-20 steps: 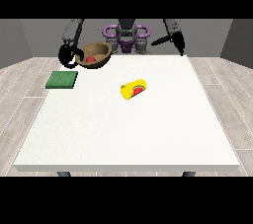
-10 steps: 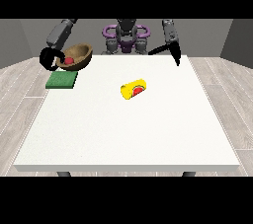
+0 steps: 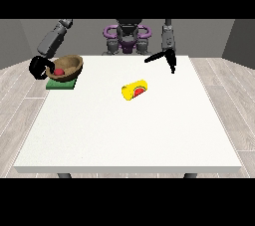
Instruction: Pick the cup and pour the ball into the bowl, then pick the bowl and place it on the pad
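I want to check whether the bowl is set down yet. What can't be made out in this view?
- Whether the bowl rests on the green pad or is just above it: the bowl hides the contact.
- How the hand at the view's left holds the rim: too small.
- Most of the pad: hidden behind the bowl.
- The lower part of the red ball: hidden by the bowl's wall.

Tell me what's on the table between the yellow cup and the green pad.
Nothing: in the front view, bare table separates the cup from the pad.
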